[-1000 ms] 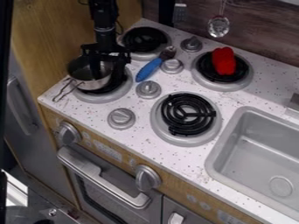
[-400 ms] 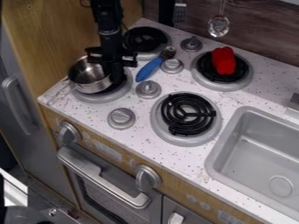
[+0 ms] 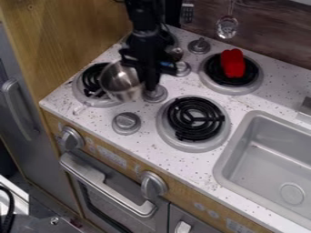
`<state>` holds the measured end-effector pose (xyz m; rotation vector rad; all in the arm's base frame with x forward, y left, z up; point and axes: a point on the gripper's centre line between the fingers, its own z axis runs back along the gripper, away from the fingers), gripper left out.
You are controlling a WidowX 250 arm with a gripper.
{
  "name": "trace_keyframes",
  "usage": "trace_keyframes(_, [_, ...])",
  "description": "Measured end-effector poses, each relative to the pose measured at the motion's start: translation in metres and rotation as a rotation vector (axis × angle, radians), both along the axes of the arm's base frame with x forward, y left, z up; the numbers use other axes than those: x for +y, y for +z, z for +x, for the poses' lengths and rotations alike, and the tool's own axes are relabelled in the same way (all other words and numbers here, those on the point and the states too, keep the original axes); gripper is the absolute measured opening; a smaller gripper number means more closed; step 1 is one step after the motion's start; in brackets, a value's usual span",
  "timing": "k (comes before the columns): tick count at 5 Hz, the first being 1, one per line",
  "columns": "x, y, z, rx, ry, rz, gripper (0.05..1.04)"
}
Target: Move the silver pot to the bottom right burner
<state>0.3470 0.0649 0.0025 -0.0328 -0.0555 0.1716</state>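
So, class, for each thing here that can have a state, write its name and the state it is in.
Silver pot: lidless, partly over the bottom left burner.
Gripper: at the pot's right side in the picture.
Bottom right burner: coil black, no pot on it.
Top right burner: partly covered by a red object.
Metal spoon: hanging.
Oven door: closed.

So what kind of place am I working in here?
It looks like a toy or play kitchen: a speckled counter with coil burners such as the front right one, a grey sink set into it, and an oven door with a handle below.
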Motion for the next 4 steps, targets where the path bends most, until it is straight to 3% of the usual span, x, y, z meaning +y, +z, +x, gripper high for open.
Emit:
trace_keyframes(1, [-0.038,-0.006,-0.017,0.015,-0.005,0.017,0.071])
trace_keyframes(2, [-0.054,-0.016,-0.029,0.040,0.054,0.046,0.071])
trace_keyframes(4, [-0.093,-0.022,-0.015,-0.006,0.048,0.029,0.071])
